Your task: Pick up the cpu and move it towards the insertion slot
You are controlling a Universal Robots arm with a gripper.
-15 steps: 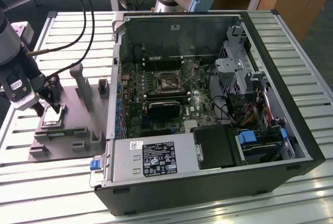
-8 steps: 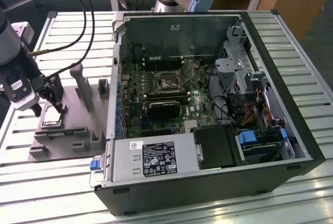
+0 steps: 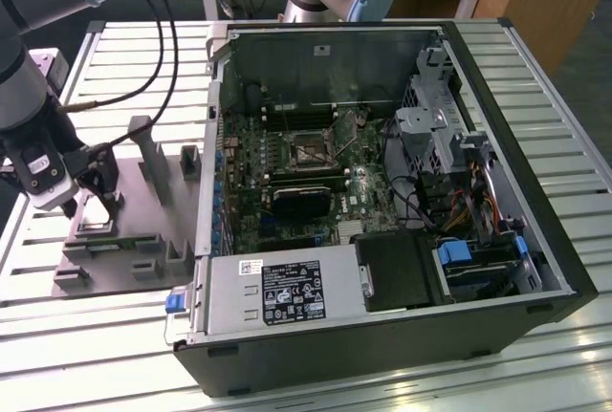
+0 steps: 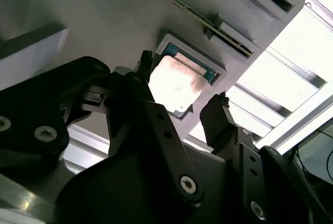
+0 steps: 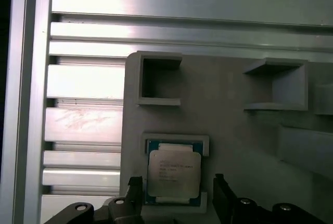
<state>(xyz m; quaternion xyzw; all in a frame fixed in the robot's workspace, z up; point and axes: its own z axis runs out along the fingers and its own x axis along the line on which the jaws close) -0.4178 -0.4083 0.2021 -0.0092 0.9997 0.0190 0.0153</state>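
While working outward from the wrist, logged gripper [image 5: 177, 183] low over the grey fixture plate [image 5: 234, 120], jaws released and spread wide, grasping nothing. Noted one black fingertip [image 5: 134, 185] on either side of the cpu [image 5: 174, 174] in both wrist views, chip lying between them; could not judge contact with its edges. Found the cpu flat, silver lid up, green border around the lid, seated in a shallow square pocket near the plate's edge. Confirmed the same in the second wrist view: gripper [image 4: 182, 86] straddling the cpu [image 4: 176, 81], chip down in its pocket, not lifted. Recorded box-shaped grey holders [image 5: 158, 81] raised from the plate just beyond the chip. Saw slatted aluminium table [image 5: 83, 78] under and beside the plate. Turning to the exterior view, placed the gripper [image 3: 94, 204] over the fixture plate [image 3: 134, 230] at the exterior view's left, outside the open computer case [image 3: 535, 173]. Noted upright grey posts [image 3: 148, 144] standing on the plate between gripper and case. Inside the case, nearest first, noted a silver power supply box [image 3: 277, 292] along the near edge, then a black rectangular card [image 3: 306, 200] on the motherboard [image 3: 244, 173]. Located the insertion slot [image 3: 308, 149] just past that card, silvery frame around a dark centre, well apart from the cpu and the gripper, case wall between.
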